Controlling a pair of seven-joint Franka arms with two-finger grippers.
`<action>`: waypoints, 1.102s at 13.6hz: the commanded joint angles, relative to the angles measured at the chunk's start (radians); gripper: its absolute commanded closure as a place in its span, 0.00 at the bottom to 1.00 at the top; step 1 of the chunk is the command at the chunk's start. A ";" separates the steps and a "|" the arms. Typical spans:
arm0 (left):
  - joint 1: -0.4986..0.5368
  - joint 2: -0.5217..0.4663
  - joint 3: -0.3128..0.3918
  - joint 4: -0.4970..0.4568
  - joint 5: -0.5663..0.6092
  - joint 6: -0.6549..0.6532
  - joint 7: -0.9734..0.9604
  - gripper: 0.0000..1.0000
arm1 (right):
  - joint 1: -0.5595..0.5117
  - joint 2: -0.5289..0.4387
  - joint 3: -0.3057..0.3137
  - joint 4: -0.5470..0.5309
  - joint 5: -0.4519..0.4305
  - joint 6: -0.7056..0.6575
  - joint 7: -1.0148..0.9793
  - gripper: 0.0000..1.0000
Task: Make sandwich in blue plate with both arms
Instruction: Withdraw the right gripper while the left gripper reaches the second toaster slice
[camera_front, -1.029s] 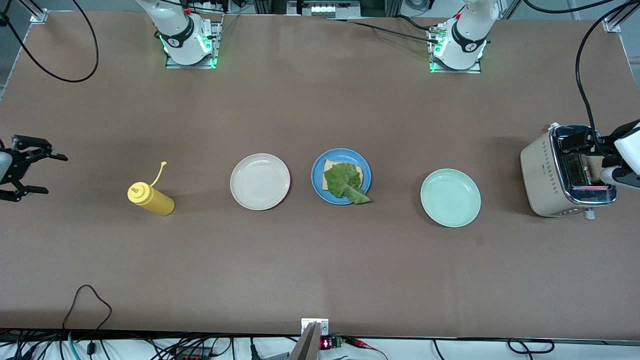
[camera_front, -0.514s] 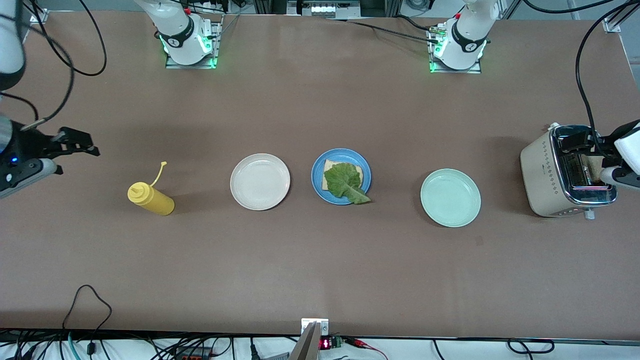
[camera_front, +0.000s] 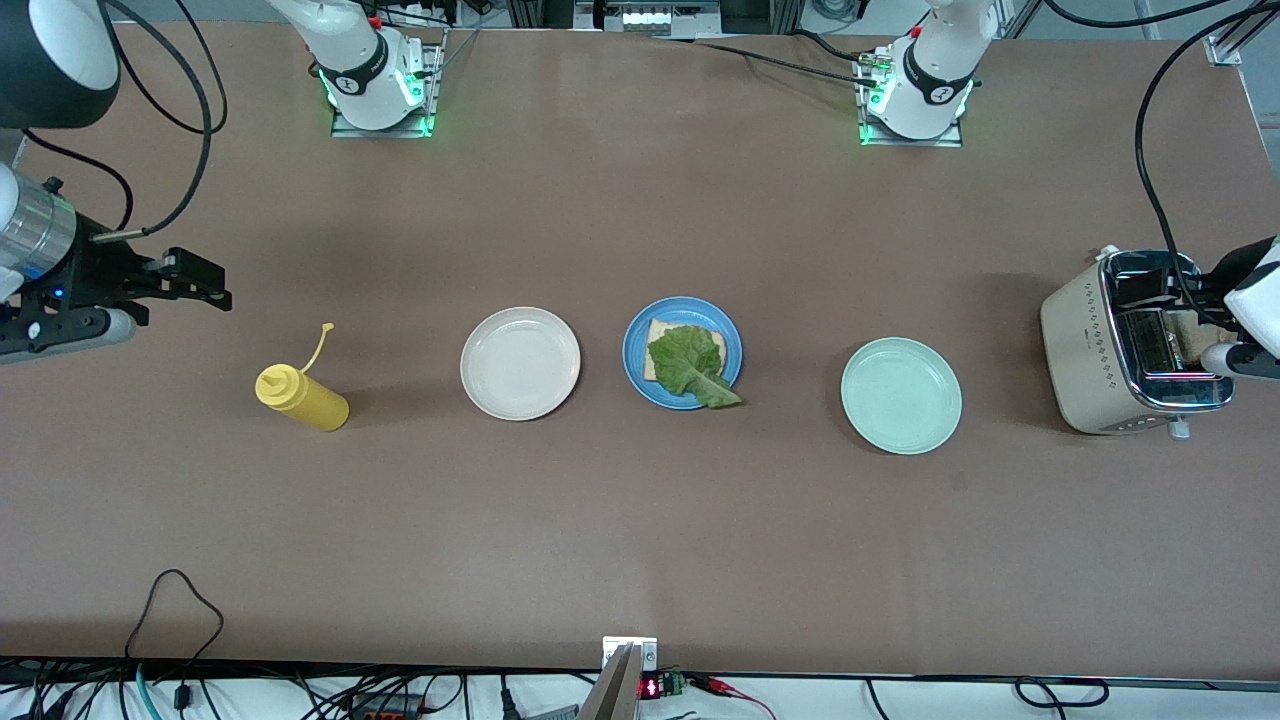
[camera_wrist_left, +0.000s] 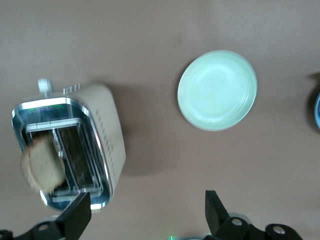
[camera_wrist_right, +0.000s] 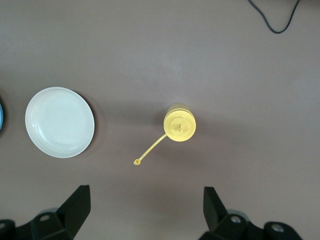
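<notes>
The blue plate (camera_front: 635, 340) holds one bread slice (camera_front: 657, 332) with a green lettuce leaf (camera_front: 690, 365) on it. A second toasted slice (camera_wrist_left: 42, 164) stands in a slot of the cream toaster (camera_front: 1090, 340) at the left arm's end of the table. My left gripper (camera_wrist_left: 147, 212) is open and empty, high over the table beside the toaster. Only its hand (camera_front: 1250, 310) shows at the front view's edge. My right gripper (camera_front: 205, 283) is open and empty, in the air near the yellow squeeze bottle (camera_front: 300, 397). It also shows in the right wrist view (camera_wrist_right: 145, 207).
A cream-white plate (camera_front: 520, 362) lies between the bottle and the blue plate. A pale mint-green plate (camera_front: 901, 395) lies between the blue plate and the toaster. Both are bare. Black cables hang near each arm.
My right gripper has come in from the table's end toward the yellow bottle. My left hand has barely moved from beside the toaster.
</notes>
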 joint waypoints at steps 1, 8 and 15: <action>0.108 0.046 0.007 -0.002 0.005 -0.020 0.004 0.00 | 0.003 -0.181 -0.005 -0.221 -0.013 0.098 0.023 0.00; 0.320 0.046 0.001 -0.215 0.166 0.291 0.251 0.00 | -0.007 -0.172 -0.007 -0.171 0.001 0.099 0.016 0.00; 0.390 0.038 -0.045 -0.358 0.163 0.409 0.285 0.18 | -0.010 -0.141 -0.007 -0.107 0.008 0.093 0.012 0.00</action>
